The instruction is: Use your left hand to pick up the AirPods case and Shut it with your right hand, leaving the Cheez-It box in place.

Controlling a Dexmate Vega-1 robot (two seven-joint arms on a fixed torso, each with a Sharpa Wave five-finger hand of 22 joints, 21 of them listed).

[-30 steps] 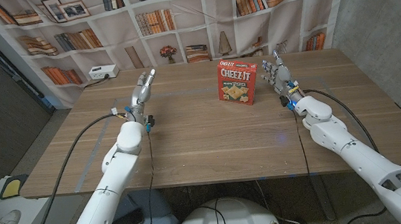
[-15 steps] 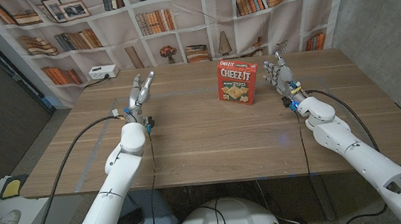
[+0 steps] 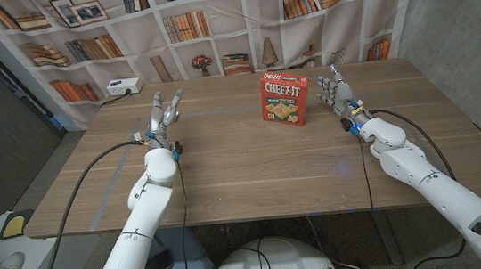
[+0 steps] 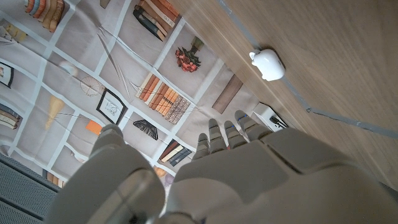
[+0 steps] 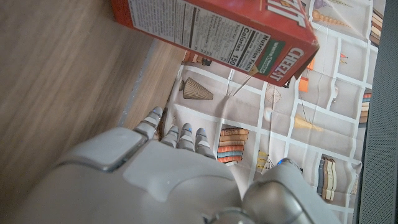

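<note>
A small white AirPods case (image 4: 268,64) sits on the wood ahead of my left hand (image 4: 249,168); its lid looks raised. My left hand (image 3: 164,112) is held over the back left of the table, fingers apart and pointing away, with nothing in it. The red Cheez-It box (image 3: 284,98) stands upright at the table's back middle. Just right of the box is my right hand (image 3: 333,91), fingers spread and holding nothing. The box's nutrition panel (image 5: 217,31) faces that hand (image 5: 168,180) across a short gap.
A white power box (image 3: 123,87) sits at the table's back left edge, in front of the bookshelf backdrop. Grey tape lines (image 4: 339,115) cross the wood. A black cable (image 3: 92,172) trails along each arm.
My left hand has drawn back slightly toward me and to the left. My right hand has barely moved, fingers still spread. The box has not moved.
</note>
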